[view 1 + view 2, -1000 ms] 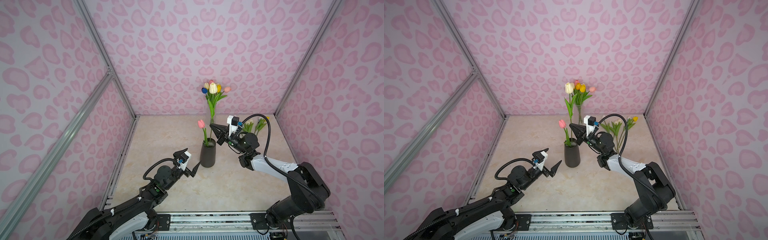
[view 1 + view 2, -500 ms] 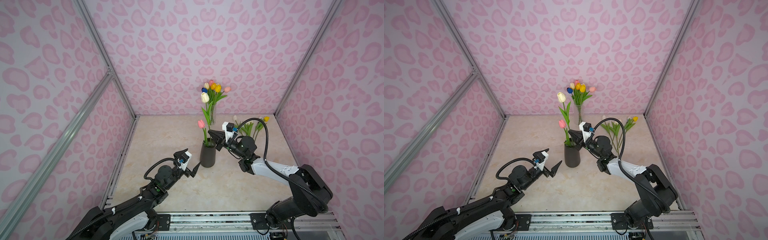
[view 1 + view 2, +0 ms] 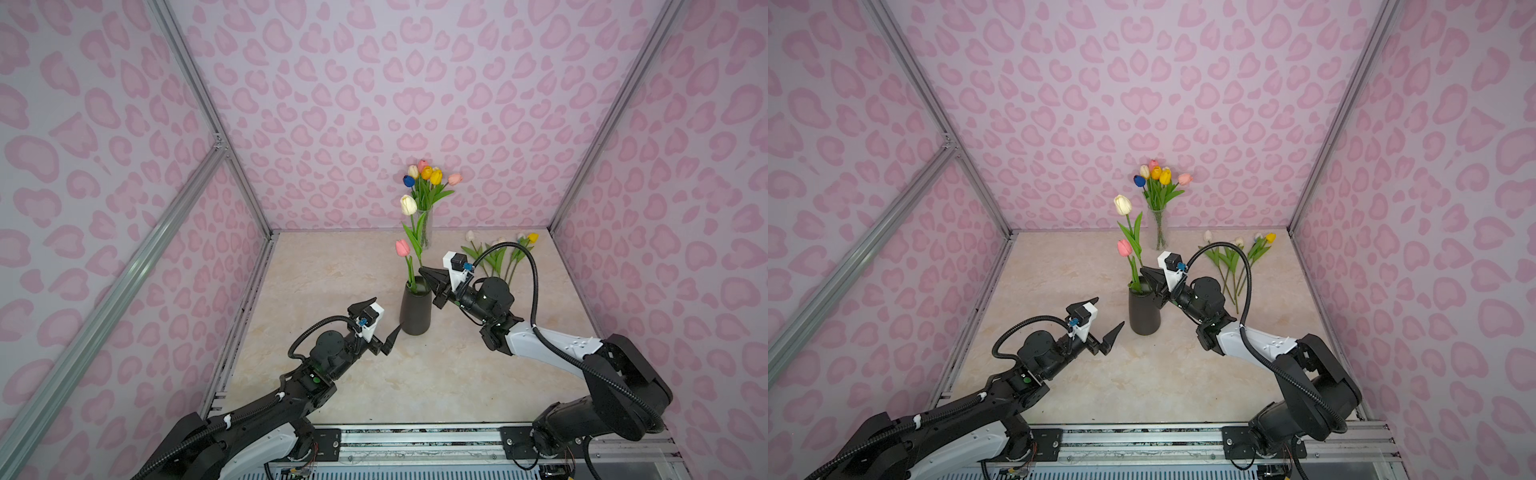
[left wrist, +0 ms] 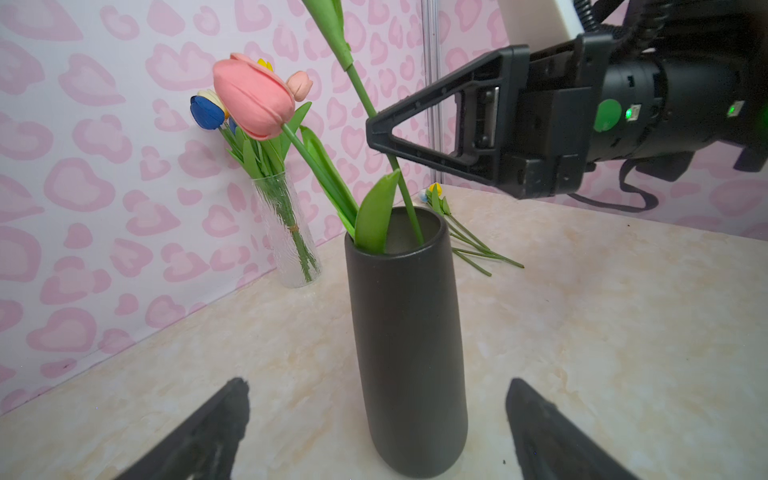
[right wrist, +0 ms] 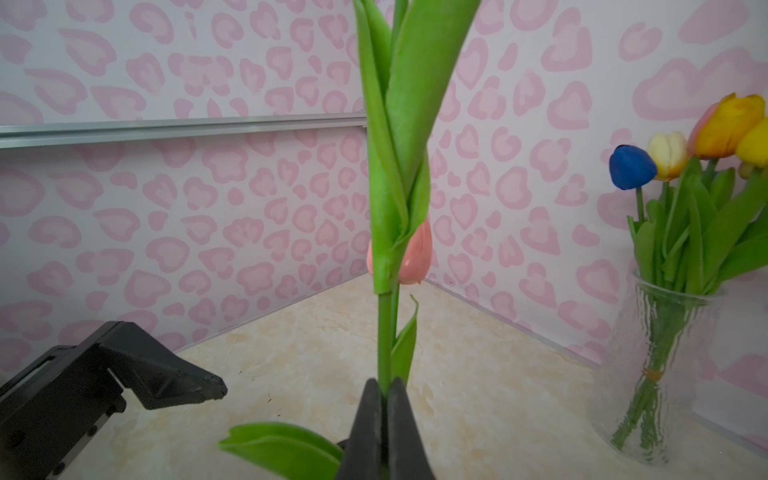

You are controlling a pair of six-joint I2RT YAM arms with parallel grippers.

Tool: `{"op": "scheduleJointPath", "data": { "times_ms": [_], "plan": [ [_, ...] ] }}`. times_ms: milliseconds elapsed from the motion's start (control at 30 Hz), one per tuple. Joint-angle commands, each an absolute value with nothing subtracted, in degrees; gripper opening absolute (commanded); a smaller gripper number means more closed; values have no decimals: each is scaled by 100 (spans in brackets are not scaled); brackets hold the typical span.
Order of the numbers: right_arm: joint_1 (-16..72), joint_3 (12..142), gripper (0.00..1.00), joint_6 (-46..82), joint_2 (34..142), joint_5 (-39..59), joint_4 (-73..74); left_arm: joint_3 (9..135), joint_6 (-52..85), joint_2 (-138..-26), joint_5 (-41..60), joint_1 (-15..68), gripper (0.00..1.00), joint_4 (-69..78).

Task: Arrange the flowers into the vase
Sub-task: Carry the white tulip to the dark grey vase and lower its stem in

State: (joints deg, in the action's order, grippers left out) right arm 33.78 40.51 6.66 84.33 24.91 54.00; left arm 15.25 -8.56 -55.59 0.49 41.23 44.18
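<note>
Seating the second stem in the black vase (image 3: pixel 415 316) (frame centre).
Right jaws clamped on the cream tulip (image 3: pixel 408 205) stem, tip inside the mouth; next: lower, release. Left jaws apart beside the vase.

Work surface as I see it from my console: a beige, marble-patterned tabletop (image 3: pixel 332 266) enclosed by pink-printed walls. A black vase (image 3: pixel 415 309) stands upright near its middle. A clear glass vase (image 3: pixel 427 228) stands upright behind it, by the back wall. Loose tulips (image 3: pixel 498 262) lie flat at right rear, heads toward the back wall, touching neither vase.
</note>
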Motion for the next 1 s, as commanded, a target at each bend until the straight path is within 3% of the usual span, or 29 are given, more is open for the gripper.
{"op": "scheduleJointPath", "data": {
  "times_ms": [0,233,367,967],
  "plan": [
    [3419,3961,3,468,8361,2382,5273,1591,-813,-5533,108,4122,97,4527],
    [3450,3748,10,448,8243,2277,5281,1604,-826,-5585,106,4122,97,4531],
    [3445,3718,19,379,8197,2232,5137,1608,-825,-5612,112,4122,97,4535],
    [3448,3847,30,67,7824,1980,4736,1596,-916,-5596,1,4122,97,4494]
  ]
}}
